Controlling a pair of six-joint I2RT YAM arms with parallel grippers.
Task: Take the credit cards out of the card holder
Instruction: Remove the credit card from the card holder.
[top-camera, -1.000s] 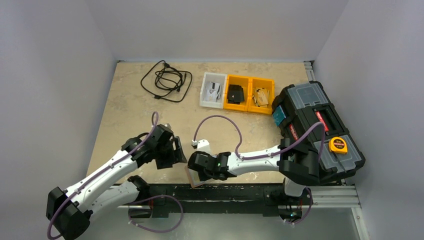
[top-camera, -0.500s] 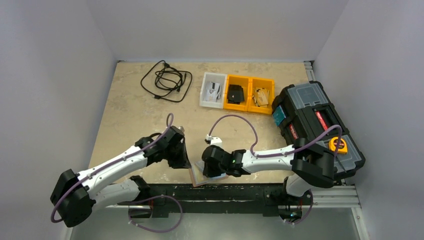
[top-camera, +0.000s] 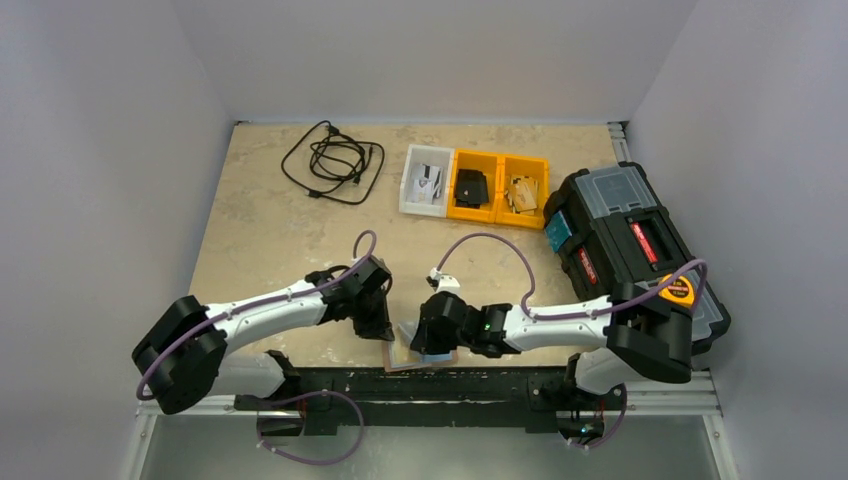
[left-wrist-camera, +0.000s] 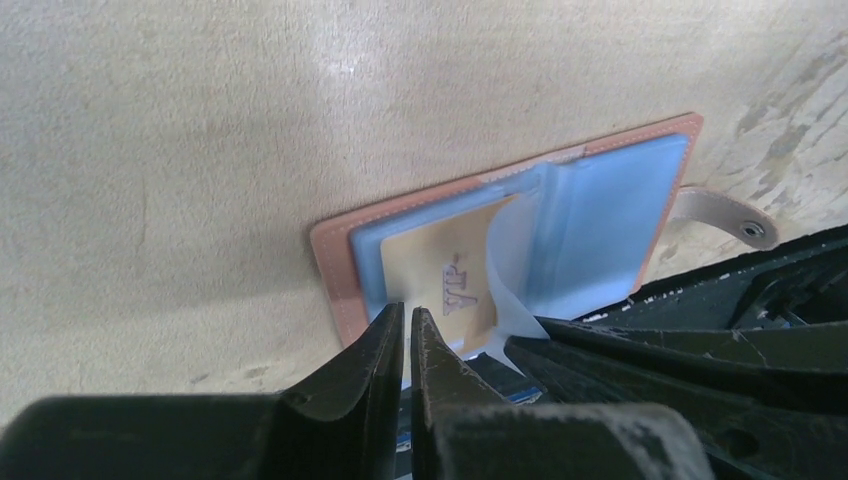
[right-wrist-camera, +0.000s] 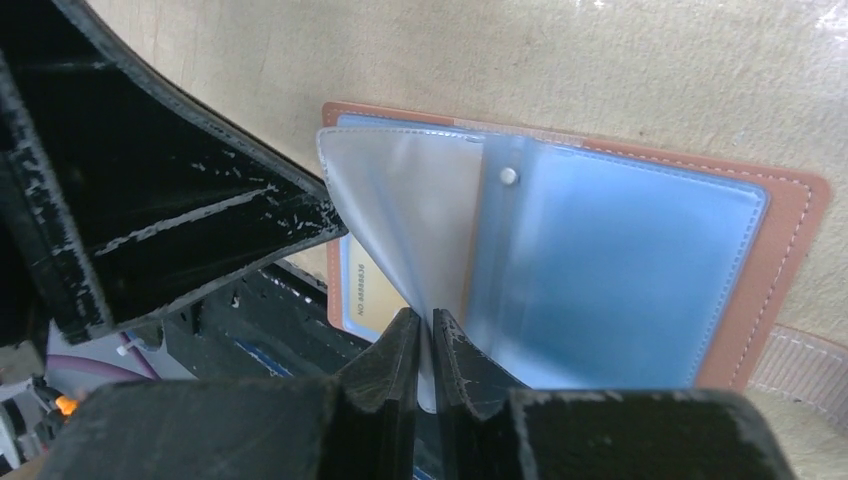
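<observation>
At lower centre, clear sleeve (right-wrist-camera: 400, 220) pinched by the right gripper (right-wrist-camera: 425, 350), left gripper (left-wrist-camera: 407, 335) closed at the gold card (left-wrist-camera: 450, 280), the card holder (right-wrist-camera: 790, 230) may be dragged by friction.

Card holder (left-wrist-camera: 334, 268): reddish-brown, lying open at the near edge of the surface (left-wrist-camera: 200, 120); blue-clear sleeves (left-wrist-camera: 600, 230), one leaf raised. Credit card (left-wrist-camera: 440, 265): tan-gold, sleeved inside.

card holder (top-camera: 398, 355): mostly hidden from above | card (left-wrist-camera: 440, 275): lower edge behind jaws

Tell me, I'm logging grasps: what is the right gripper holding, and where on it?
The right gripper has its fingers shut on one clear plastic sleeve of the open card holder, at its free edge.
</observation>
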